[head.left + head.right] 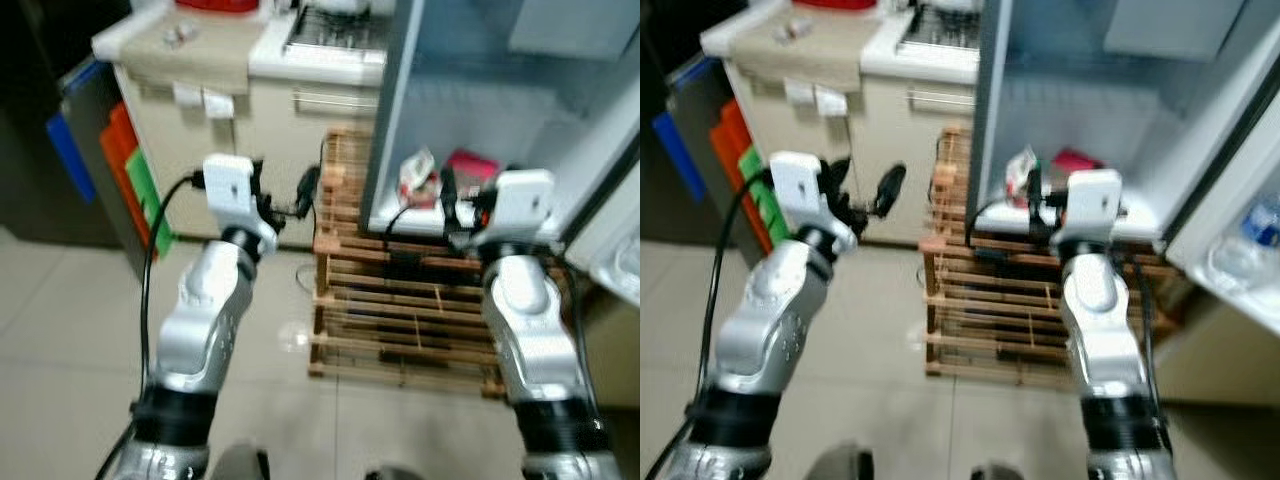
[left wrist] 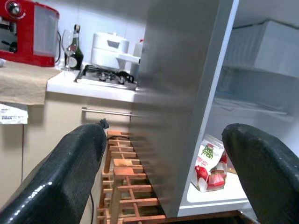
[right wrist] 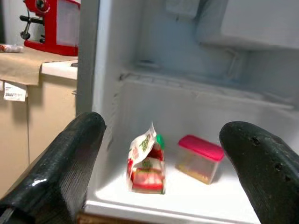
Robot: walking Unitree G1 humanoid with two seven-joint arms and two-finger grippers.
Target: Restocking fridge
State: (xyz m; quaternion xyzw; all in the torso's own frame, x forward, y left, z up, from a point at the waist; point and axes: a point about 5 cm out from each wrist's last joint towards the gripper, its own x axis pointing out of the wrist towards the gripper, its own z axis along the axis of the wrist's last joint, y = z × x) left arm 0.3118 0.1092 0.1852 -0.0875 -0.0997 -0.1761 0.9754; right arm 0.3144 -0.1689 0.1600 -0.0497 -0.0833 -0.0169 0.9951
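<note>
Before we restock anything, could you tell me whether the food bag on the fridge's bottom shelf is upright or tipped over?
Upright. The bag stands on its base on the fridge's bottom shelf, crumpled top up, beside a pink-lidded tub.

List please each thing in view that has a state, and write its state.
Grey fridge: door open, lit inside.
Red and white food bag: upright on the bottom shelf.
Clear box with pink lid: lid on, beside the bag.
Left gripper: open, holds nothing.
Right gripper: open, holds nothing.
</note>
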